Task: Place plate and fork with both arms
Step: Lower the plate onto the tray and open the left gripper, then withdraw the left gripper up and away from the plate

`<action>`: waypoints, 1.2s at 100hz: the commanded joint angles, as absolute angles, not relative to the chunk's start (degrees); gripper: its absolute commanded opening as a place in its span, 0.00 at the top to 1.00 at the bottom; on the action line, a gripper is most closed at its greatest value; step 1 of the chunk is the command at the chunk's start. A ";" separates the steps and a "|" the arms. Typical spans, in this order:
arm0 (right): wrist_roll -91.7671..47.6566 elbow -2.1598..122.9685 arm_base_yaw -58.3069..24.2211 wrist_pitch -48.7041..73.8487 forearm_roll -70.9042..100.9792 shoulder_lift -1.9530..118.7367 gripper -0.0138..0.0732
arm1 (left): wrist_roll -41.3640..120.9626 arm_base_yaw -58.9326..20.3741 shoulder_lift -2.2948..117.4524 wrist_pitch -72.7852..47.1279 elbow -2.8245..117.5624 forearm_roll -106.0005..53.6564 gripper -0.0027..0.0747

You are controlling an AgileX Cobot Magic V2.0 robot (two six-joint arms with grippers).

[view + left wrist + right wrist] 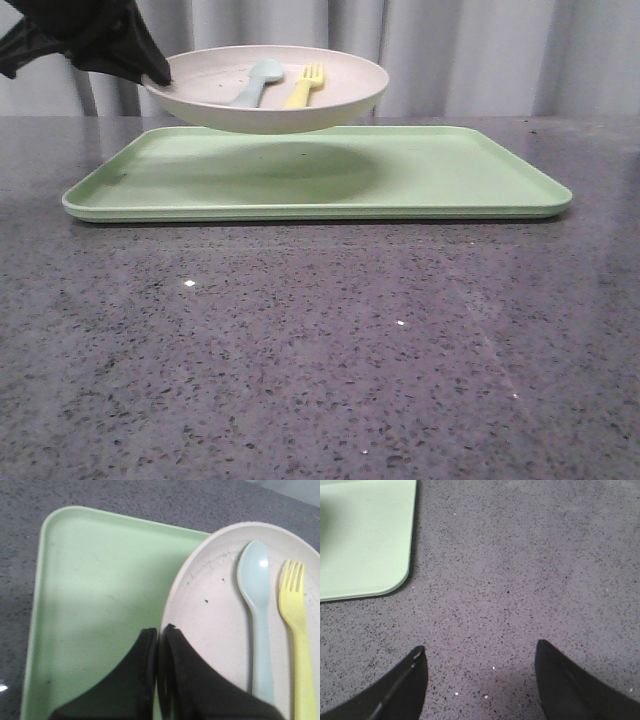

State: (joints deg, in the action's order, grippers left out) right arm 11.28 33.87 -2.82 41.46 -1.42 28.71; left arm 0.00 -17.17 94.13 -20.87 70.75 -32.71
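The pale cream plate (pixel 300 110) hangs in the air above the light-green tray (pixel 450 180), tilted slightly. My left gripper (pixel 155 75) is shut on the plate's left rim; in the left wrist view the left gripper (pixel 160 630) pinches the plate (pixel 210 610) at its edge. The yellow fork (pixel 305 86) lies inside the plate, and the left wrist view shows the fork (pixel 297 625) beside a pale blue spoon (pixel 257 610). My right gripper (pixel 480 652) stands open over bare tabletop, out of the front view.
The tray (pixel 90 595) lies flat on the grey speckled table (pixel 320 350), with the plate's shadow on it. A tray corner (pixel 365 540) shows in the right wrist view. A grey curtain (pixel 480 50) closes off the back.
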 commanded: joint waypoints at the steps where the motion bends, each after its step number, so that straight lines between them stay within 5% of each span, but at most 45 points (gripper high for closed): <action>1: 11.05 35.89 -2.62 37.77 -1.65 29.35 0.30 | -0.36 -18.69 93.07 -15.82 73.13 -35.59 0.99; 56: 11.05 35.89 -2.62 37.77 -1.57 29.35 0.30 | -0.36 -19.81 97.28 -14.57 72.43 -38.20 0.98; 87: 11.05 35.89 -2.62 37.77 -1.57 29.35 0.30 | -0.36 -19.81 97.28 -15.00 72.43 -38.20 0.66; 120: 11.05 35.89 -2.93 37.52 -1.56 29.42 0.30 | -0.36 -19.81 95.14 -15.38 72.40 -35.95 0.62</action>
